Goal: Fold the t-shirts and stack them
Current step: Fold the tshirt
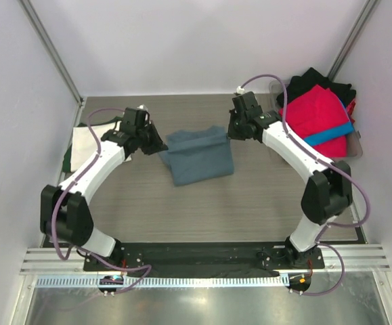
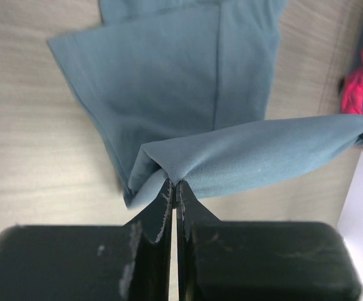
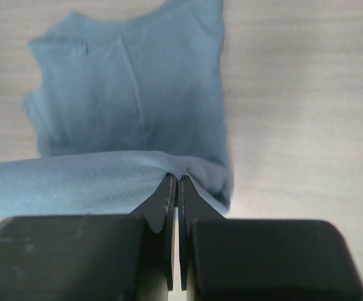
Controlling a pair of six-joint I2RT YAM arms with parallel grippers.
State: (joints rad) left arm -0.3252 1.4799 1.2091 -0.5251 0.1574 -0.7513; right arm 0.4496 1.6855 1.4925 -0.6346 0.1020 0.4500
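Mid-table, on the wood-grain table [image 1: 263, 203]: slate blue-grey t-shirt [image 1: 201, 162], partly folded, lower layers lying flat. Pinching its far-left corner: left gripper [image 2: 173, 188], fingers pressed together on a small pucker of cloth. Pinching its far-right corner: right gripper [image 3: 175, 183], likewise clamped tight on the fabric. Between the two, a raised band of the same cloth, stretched above the flat part. At the far right, well apart: heap of red t-shirt [image 1: 315, 108], with a strip of bright blue t-shirt [image 1: 330, 133] across it and black t-shirt [image 1: 317, 78] behind. At the left edge, beside the left arm: cream-white t-shirt [image 1: 86, 143] over a sliver of dark green t-shirt [image 1: 68, 160].
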